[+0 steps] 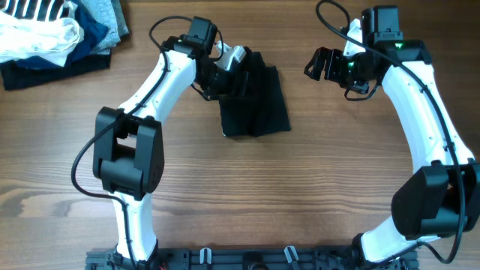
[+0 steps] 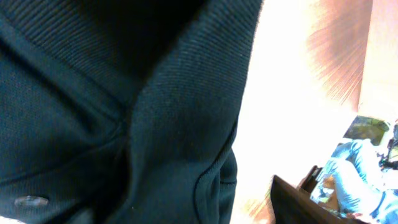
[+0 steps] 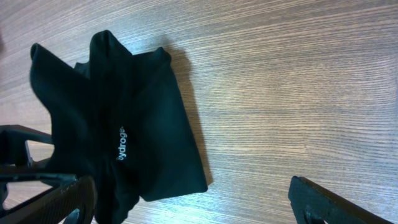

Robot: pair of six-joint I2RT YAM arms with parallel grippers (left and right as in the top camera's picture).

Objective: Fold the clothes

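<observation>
At 12 o'clock, the limp shirt (image 1: 255,101) was judged best taken by a corner. Closure of left gripper (image 1: 225,79) could not be determined; right gripper (image 1: 316,66) was held wide.

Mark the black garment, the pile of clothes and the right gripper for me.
black garment (image 1: 264,101): overhead view, its flat right half.
pile of clothes (image 1: 43,36): overhead view, the white piece on top.
right gripper (image 1: 315,66): overhead view, midway between its open fingertips.
</observation>
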